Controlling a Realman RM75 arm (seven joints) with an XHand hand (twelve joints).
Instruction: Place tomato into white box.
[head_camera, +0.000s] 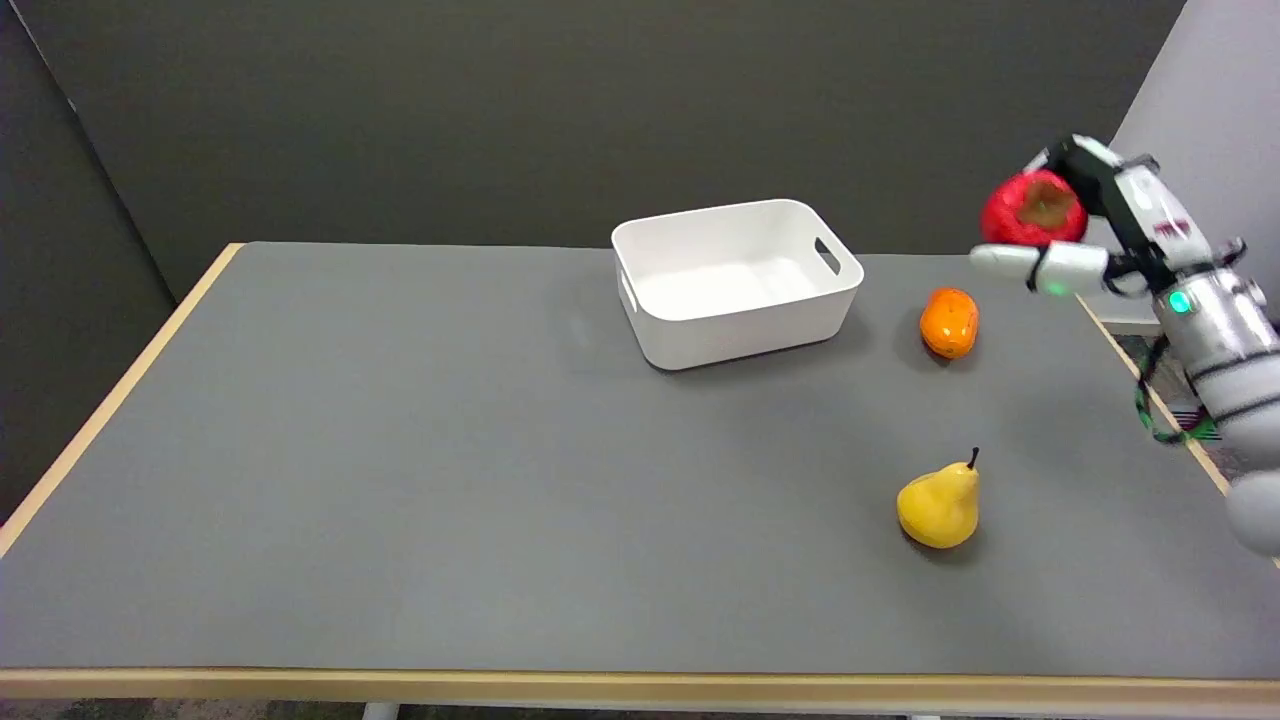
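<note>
Above the grey table's (400, 450) right edge, the right hand (1090, 230) grips the tomato (1030, 210).

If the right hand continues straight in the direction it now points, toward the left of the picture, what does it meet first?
Probably the white box. The right hand holds the tomato in the air, above the height of the orange fruit, so it likely passes over that. Depth is unclear; it may also clear the box rim.
</note>
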